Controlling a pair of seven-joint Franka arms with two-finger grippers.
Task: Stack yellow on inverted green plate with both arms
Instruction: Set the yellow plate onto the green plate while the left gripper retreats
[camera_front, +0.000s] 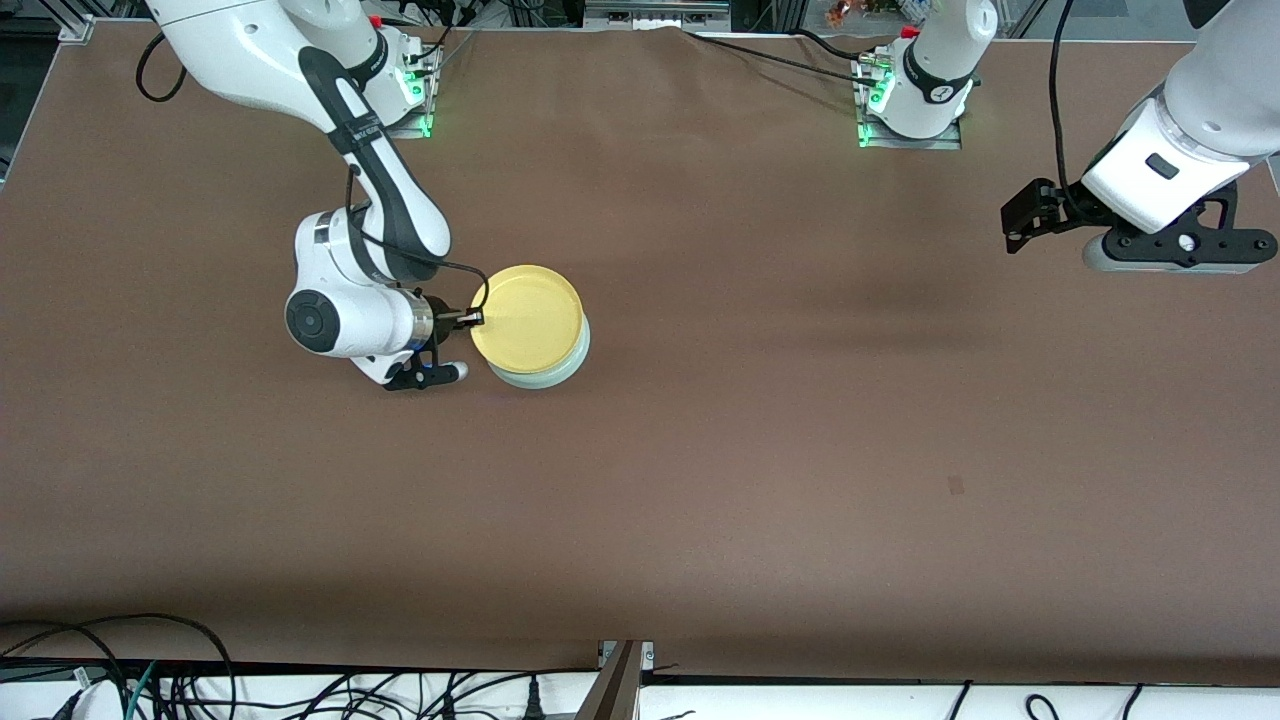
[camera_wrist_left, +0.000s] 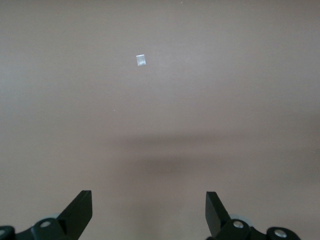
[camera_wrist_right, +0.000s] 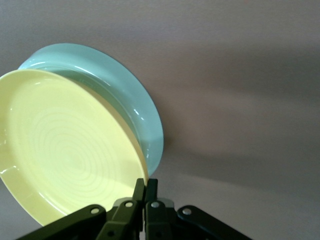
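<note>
The yellow plate is right way up over the pale green plate and covers most of it. Only the green plate's rim nearer to the front camera shows. My right gripper is shut on the yellow plate's rim at the side toward the right arm's end. In the right wrist view the yellow plate is tilted against the green plate, with my right gripper pinching its edge. My left gripper is open and empty, up over the left arm's end of the table, and is moving. Its fingers show in the left wrist view.
The brown table is bare around the plates. A small pale speck lies on the table under the left gripper. Cables run along the edge nearest the front camera.
</note>
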